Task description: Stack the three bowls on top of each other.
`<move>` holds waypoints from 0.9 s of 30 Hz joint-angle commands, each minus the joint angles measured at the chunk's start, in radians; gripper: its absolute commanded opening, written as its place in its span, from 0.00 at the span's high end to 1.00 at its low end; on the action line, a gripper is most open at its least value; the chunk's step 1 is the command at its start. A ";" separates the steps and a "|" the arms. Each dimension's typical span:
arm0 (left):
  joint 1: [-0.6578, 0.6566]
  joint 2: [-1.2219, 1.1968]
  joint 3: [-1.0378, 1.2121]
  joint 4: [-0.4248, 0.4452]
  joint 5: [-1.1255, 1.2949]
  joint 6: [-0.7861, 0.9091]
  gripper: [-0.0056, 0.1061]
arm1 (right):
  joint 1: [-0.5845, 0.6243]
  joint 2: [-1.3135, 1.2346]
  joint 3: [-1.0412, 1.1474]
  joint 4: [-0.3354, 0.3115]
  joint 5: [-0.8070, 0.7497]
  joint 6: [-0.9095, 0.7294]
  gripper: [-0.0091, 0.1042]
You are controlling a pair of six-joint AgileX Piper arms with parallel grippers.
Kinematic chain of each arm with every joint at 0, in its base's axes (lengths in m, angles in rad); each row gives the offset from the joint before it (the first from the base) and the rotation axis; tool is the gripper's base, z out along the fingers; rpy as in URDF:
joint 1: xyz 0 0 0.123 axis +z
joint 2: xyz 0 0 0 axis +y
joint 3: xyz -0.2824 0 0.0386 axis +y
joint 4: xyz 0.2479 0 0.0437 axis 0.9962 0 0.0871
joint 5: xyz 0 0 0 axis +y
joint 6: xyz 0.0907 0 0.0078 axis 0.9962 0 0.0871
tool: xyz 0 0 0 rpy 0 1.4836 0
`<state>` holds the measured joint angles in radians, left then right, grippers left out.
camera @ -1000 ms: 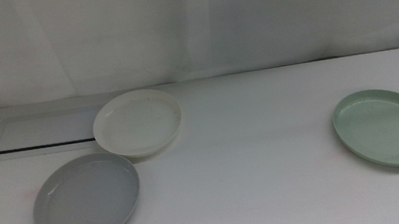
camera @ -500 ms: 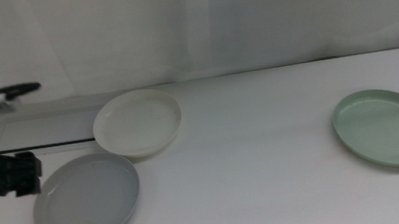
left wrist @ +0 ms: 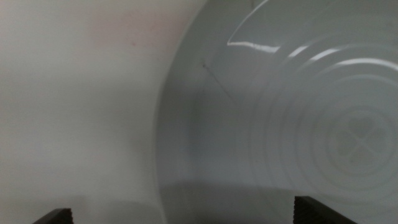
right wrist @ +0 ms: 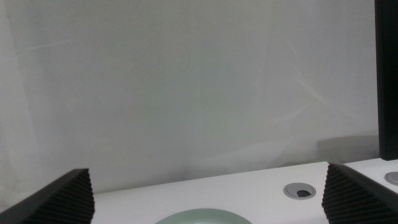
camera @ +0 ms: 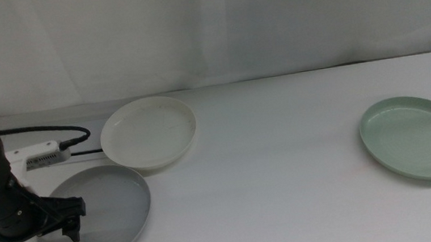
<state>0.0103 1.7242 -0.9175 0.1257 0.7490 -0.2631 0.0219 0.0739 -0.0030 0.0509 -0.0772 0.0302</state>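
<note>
Bowls, three, all lying apart on the white table [camera: 286, 170], none stacked. Left hand [camera: 70, 219] in the lower left of the middle frame, hanging over the left rim of the grey bowl [camera: 101, 219]; dark arm entering from the left edge, a white wrist block with a black cable just above it. Jaws spread wide in the left wrist frame, only the two dark tips showing at the bottom corners of that frame, with the grey bowl's [left wrist: 280, 112] rim and inner floor filling the space between them and bare table [left wrist: 74, 93] to one side. Whether the tips touch the bowl: cannot tell. Nothing pinched.

Outward from there: cream-white bowl [camera: 148, 133] in the upper left-centre of the middle frame, just beyond the grey one, rims close together but not clearly touching. Flat white panel [camera: 48, 152] with a dark slot at the far left, mostly hidden behind the arm and the cream-white bowl. Pale mint green bowl [camera: 417, 137] at the right side of the frame, well apart from the other two. White curtain [camera: 204, 24] across the back of the scene.

Right hand [right wrist: 205, 205] out of the middle frame, seen only in its own wrist frame: two dark jaw tips at the bottom corners, spread wide and empty, with a sliver of the mint green bowl [right wrist: 199, 218] between them at the bottom edge. Round grey grommet [right wrist: 301, 191] set in the table beyond.
</note>
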 commanded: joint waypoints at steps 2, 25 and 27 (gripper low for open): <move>0.000 0.025 -0.006 -0.010 -0.014 -0.012 0.13 | -0.002 -0.002 0.038 -0.002 -0.012 -0.002 0.01; 0.000 0.026 0.004 -0.082 -0.074 -0.056 0.97 | -0.002 -0.002 0.038 -0.002 -0.015 -0.002 0.01; 0.000 -0.002 0.004 -0.090 -0.076 -0.049 0.97 | -0.002 -0.002 0.038 -0.002 -0.015 -0.002 0.01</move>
<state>0.0103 1.7404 -0.9175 0.0509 0.6876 -0.3075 0.0219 0.0739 -0.0030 0.0509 -0.0809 0.0302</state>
